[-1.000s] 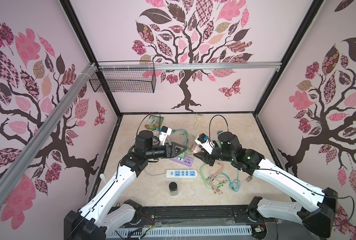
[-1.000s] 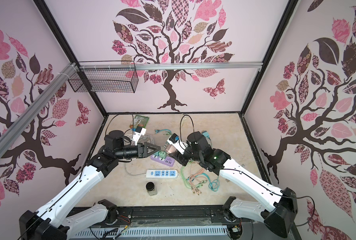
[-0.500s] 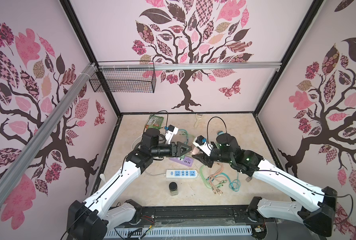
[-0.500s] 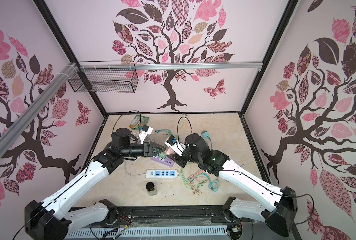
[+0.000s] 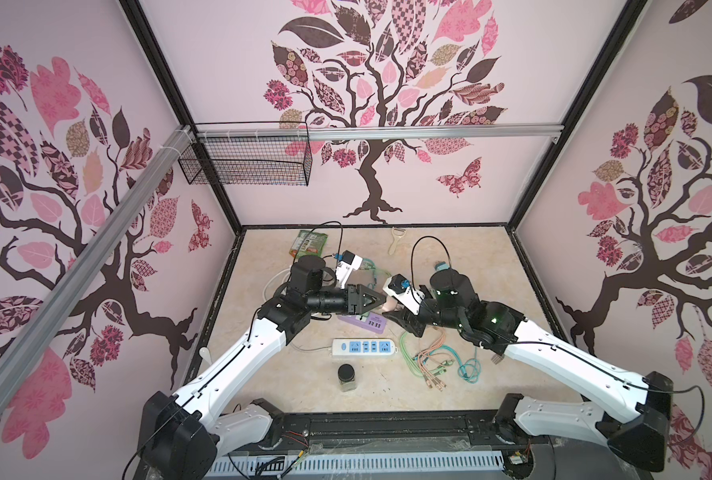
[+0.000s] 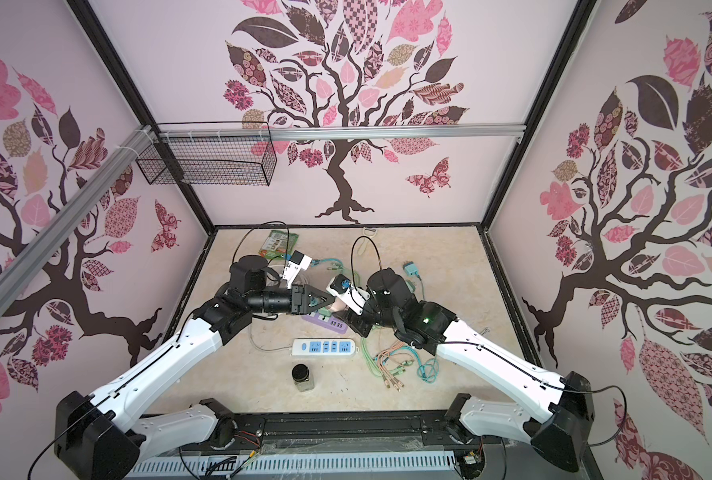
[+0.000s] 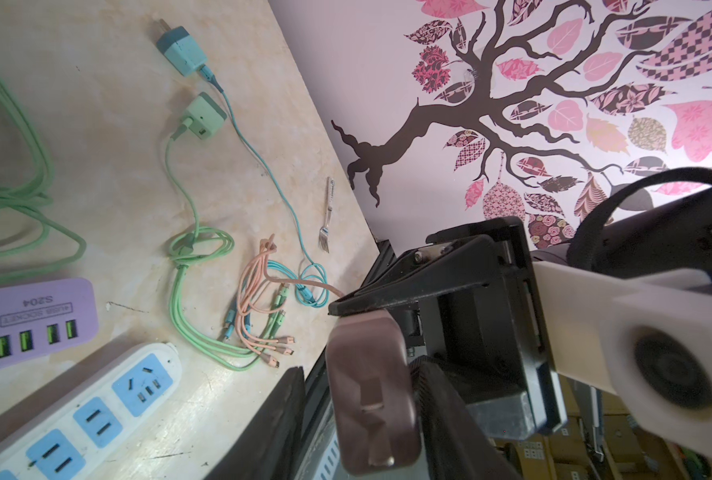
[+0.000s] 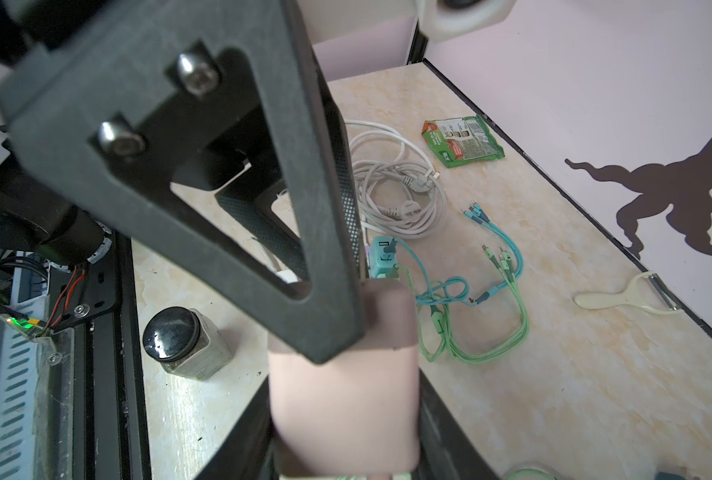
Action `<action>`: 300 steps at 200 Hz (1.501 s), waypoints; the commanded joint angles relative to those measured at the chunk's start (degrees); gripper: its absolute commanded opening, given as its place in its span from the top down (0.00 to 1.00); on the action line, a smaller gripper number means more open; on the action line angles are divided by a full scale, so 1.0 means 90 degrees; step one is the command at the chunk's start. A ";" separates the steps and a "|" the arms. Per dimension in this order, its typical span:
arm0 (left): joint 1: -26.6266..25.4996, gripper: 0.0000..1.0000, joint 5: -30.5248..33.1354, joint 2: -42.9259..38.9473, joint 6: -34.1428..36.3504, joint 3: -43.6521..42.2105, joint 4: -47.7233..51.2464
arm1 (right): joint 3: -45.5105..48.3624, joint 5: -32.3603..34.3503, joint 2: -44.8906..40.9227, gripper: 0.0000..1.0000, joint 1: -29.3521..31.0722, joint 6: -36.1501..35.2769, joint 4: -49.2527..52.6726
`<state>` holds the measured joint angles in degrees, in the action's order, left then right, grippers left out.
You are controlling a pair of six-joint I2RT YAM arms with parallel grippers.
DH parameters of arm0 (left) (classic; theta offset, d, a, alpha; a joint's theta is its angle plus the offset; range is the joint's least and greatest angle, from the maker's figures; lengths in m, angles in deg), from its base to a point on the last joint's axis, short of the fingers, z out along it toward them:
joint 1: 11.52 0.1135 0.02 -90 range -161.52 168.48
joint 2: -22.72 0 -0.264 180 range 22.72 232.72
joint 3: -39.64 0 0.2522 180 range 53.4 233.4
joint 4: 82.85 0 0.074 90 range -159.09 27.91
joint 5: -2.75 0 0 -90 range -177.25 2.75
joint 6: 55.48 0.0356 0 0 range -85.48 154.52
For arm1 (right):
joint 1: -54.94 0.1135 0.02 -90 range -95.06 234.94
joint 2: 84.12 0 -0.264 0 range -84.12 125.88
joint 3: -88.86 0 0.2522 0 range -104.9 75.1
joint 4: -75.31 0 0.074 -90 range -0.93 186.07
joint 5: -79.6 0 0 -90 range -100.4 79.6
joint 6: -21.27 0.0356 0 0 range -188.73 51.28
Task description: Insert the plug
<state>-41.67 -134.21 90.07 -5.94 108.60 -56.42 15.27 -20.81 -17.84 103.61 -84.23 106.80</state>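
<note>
- My two arms meet over the middle of the table, with their tips pointing at each other.
- The plug is a small pink adapter. It is up in the air between the two grippers, not resting on the table.
- In both top views the plug sits just behind the purple hub.
- The right gripper is clamped on the plug. In the right wrist view the pink body fills the space between its fingers.
- The left gripper straddles the plug's other end with its jaws partly apart. In the left wrist view one finger lies against the plug and a gap shows beside the other finger.
- The plug's metal prongs face the left wrist camera.
- The white strip lies flat just in front of the hub, with its blue sockets facing up.
- A dark-lidded jar stands upright in front of the strip.
- Loose green, pink and blue cables lie to the right of the strip, below the right arm.
- A green packet and a peeler lie near the back wall.
</note>
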 commanded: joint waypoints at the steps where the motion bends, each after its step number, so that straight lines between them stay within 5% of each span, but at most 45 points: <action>1: -0.0039 0.57 -0.0142 0.0072 0.0063 0.0322 -0.0079 | -0.0309 0.0086 0.0098 0.76 0.0034 -0.0074 -0.0138; 59: -0.0061 0.80 -0.0282 0.0153 0.0034 0.0360 -0.0172 | -0.0285 0.0395 0.0106 0.67 0.0049 -0.0031 -0.0181; 94: -0.0059 0.93 -0.0094 0.0104 0.0170 0.0380 -0.0186 | -0.0070 0.0676 -0.0252 0.42 0.0043 0.0523 -0.0315; 134: -0.0064 0.99 0.0279 0.0069 0.0430 0.0325 -0.0246 | 0.0290 0.0299 -0.1280 0.30 0.0034 0.1648 -0.0503; 167: -0.0061 1.00 0.0355 0.0081 0.0192 0.0103 -0.1061 | 0.0810 -0.0453 -0.1861 0.33 0.0003 0.3076 -0.1149; 207: -0.0060 1.00 0.0160 -0.0032 -0.0249 -0.0322 -0.2665 | 0.1918 -0.1633 -0.2199 0.38 -0.0108 0.4805 -0.3283; 300: -0.0066 1.00 0.0271 -0.0855 -0.0629 -0.1150 -0.4437 | 0.3291 -0.1699 -0.1770 0.35 -0.0600 0.6965 -0.7168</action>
<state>-42.02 -131.90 83.66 -10.71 100.19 -90.26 44.86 -35.59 -35.63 99.19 -27.43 54.50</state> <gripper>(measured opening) 0.283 0.649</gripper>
